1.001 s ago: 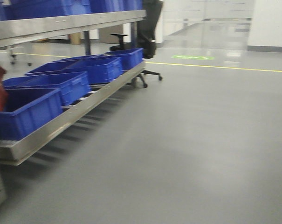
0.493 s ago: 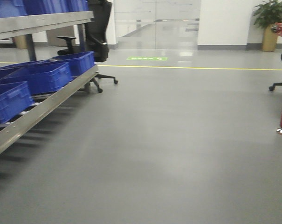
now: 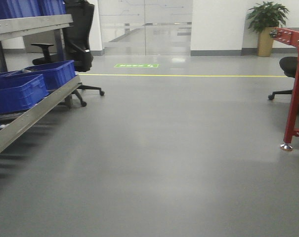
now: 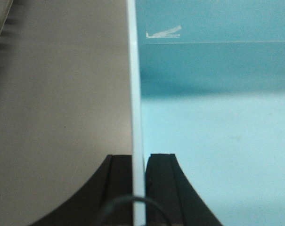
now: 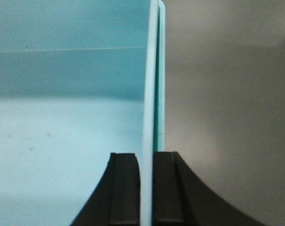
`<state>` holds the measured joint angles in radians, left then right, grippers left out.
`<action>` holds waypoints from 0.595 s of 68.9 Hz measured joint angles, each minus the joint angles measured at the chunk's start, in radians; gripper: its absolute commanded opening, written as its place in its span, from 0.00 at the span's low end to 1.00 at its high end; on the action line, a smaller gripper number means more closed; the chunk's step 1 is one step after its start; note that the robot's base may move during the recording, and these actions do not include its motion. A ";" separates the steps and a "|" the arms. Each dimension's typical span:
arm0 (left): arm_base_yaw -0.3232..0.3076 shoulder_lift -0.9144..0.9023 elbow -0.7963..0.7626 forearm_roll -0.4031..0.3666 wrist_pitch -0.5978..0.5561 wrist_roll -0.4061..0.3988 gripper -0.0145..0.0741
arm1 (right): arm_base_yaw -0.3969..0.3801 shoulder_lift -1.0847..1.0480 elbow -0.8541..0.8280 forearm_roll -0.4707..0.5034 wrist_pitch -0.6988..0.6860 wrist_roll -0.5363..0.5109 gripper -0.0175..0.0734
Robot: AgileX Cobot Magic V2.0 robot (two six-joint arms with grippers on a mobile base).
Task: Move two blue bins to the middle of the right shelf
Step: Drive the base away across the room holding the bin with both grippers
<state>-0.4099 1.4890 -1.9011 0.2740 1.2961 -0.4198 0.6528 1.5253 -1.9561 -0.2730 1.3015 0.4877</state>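
Observation:
A pale sky-blue bin [image 4: 213, 127] fills the right half of the left wrist view, its interior floor and far wall showing. My left gripper [image 4: 139, 157] is shut on its thin left wall, one black finger on each side. The same blue bin [image 5: 62, 132] fills the left half of the right wrist view. My right gripper [image 5: 146, 155] is shut on its right wall, where a second, darker teal edge [image 5: 160, 94] runs just outside the pale rim. Grey floor lies beyond both walls. The right shelf middle is out of view.
In the front view a steel rack [image 3: 35, 111] with dark royal-blue bins [image 3: 21, 91] runs along the left. A black office chair [image 3: 80, 34] stands behind it. A red metal frame [image 3: 293, 89], another chair [image 3: 290, 66] and a potted plant [image 3: 266, 19] are on the right. Grey floor lies between.
The front view has swung to the right: the rack and dark blue bins slid toward the left edge, and the red frame and the plant came into view.

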 measured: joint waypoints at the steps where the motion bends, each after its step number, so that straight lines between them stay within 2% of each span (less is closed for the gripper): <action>1: 0.000 0.000 0.000 0.000 0.000 0.000 0.04 | 0.000 0.000 0.000 0.000 0.000 0.000 0.01; 41: 0.000 0.000 0.000 0.009 0.000 0.000 0.04 | 0.000 0.000 0.000 0.000 -0.008 0.000 0.01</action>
<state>-0.4099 1.4890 -1.9011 0.2834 1.2961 -0.4198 0.6528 1.5253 -1.9561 -0.2730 1.2934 0.4877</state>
